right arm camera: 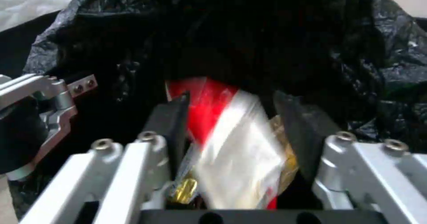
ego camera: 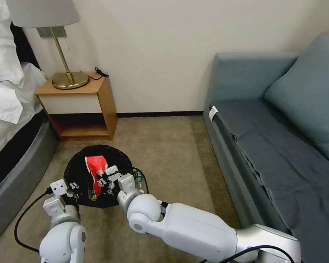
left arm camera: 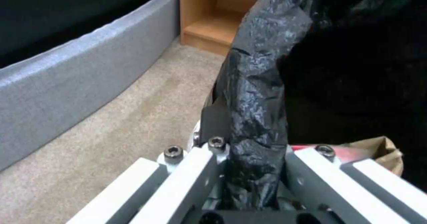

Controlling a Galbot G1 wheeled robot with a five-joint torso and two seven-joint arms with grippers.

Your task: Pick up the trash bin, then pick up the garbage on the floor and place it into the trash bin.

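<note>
With the trash bin (ego camera: 98, 175) held steady on the carpet by the left gripper (left arm camera: 253, 170) pinched on its bag-lined rim, the red snack wrapper (right arm camera: 222, 134) is being dropped between the right gripper (right arm camera: 240, 124)'s spread fingers, so withdrawal is judged next.

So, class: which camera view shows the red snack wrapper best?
The right wrist view: the red snack wrapper sits large between the open right gripper fingers, inside the black-lined trash bin. The head view shows it small. The left wrist view shows a red sliver beside the left gripper clamping the bin's rim.
</note>
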